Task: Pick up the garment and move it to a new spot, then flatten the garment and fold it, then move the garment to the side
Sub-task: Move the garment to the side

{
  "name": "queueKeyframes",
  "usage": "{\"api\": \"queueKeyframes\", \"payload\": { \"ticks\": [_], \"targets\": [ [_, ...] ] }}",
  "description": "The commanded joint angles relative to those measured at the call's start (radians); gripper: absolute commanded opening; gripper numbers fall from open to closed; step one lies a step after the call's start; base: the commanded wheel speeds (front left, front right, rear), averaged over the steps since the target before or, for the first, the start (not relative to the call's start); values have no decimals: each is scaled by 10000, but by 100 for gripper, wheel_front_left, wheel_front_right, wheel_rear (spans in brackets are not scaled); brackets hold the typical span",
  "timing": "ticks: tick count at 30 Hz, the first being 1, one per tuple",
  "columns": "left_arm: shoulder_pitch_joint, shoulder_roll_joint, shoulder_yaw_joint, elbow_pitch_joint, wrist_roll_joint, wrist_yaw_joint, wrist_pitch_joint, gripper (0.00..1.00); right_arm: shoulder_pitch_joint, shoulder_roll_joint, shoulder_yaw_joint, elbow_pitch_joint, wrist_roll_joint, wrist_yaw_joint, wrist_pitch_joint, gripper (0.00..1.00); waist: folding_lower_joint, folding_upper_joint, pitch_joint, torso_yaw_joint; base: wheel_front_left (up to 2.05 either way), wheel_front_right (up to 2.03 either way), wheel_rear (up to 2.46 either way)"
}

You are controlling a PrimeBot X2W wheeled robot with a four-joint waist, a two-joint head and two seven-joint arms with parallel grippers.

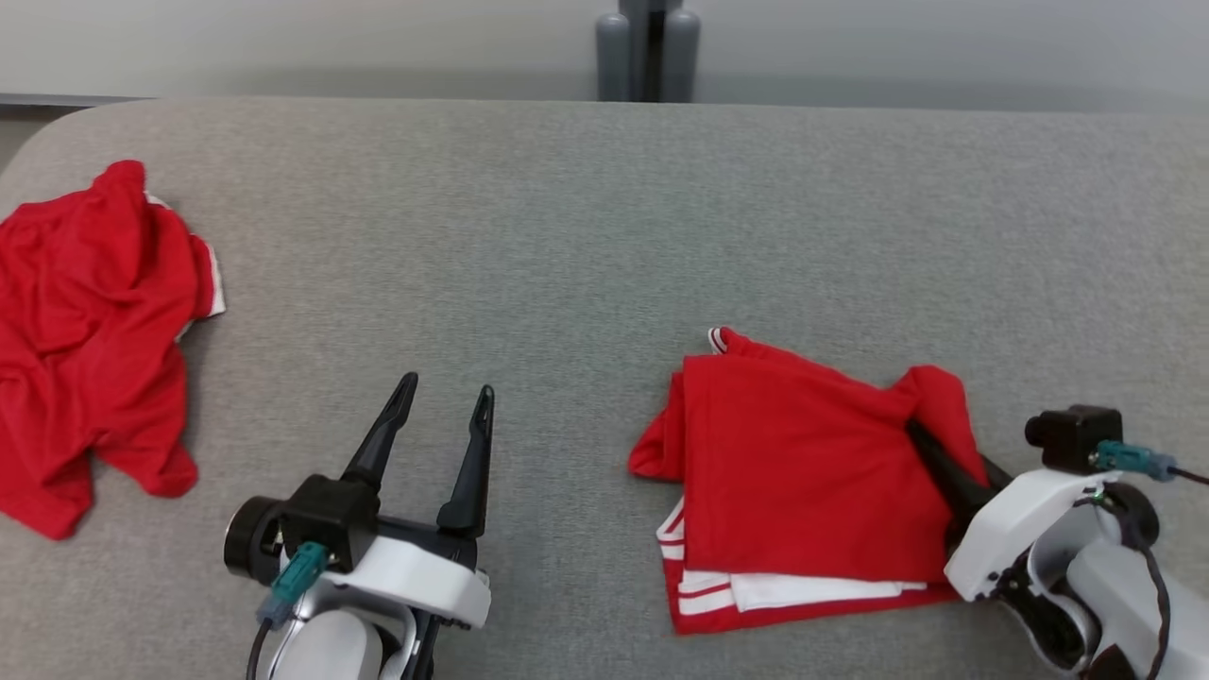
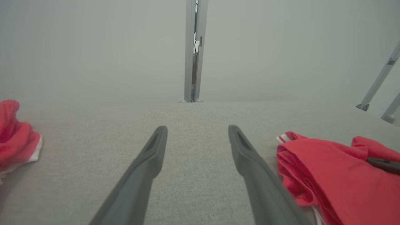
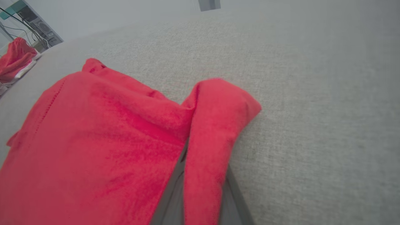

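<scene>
Head view: grey fabric worktop [image 1: 604, 236], rounded at its far left corner, with a grey post [image 1: 648, 47] beyond the far edge. Item one, the folded red garment [image 1: 803, 482], lies at the near right with white stripes showing along its near edge. Item two, a crumpled red garment [image 1: 94, 340], lies at the far left, well apart from the first. The left hand [image 1: 447, 387] is at the near left, fingers spread and holding nothing. The right hand [image 1: 930, 449] is at the near right, its fingers running under the raised right corner of the folded garment. Left wrist view: the left hand [image 2: 197, 134] is spread over bare worktop [image 2: 193, 187], with the folded red garment [image 2: 328, 175] just to its right and one dark finger [image 2: 384, 164] of the right hand lying against the cloth. Right wrist view: a rolled flap of the folded red garment [image 3: 109, 140] stands between the two fingers [image 3: 170, 200], which pinch it from either side. Risks, as judged: the pinch appears to take only one corner, perhaps just the upper layer. Dragging or lifting from there could peel the fold open and leave the striped lower layers behind. A shallow bite on soft cloth could also slip free mid-move.
</scene>
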Motion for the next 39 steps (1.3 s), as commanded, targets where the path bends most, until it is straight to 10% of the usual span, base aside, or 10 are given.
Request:
{"api": "queueKeyframes", "payload": {
  "ticks": [1, 20, 39],
  "targets": [
    [-301, 28, -27, -53, 104, -64, -33, 100, -273, -299, 60, 41, -109, -5, -62, 0, -1, 0, 230, -323, 0, 0, 0],
    [-2592, 40, -1024, -284, 838, -563, -31, 100, -3455, -2239, -216, 1734, -1619, -5, -354, 0, -1, 0, 3275, -2719, 0, 0, 0],
    [-2912, 137, -884, -246, 1216, -861, 26, 100, -3949, -1305, -6672, 3060, -9117, -3, -359, 0, -1, 0, 4345, -2777, 0, 0, 0]
  ]
}}
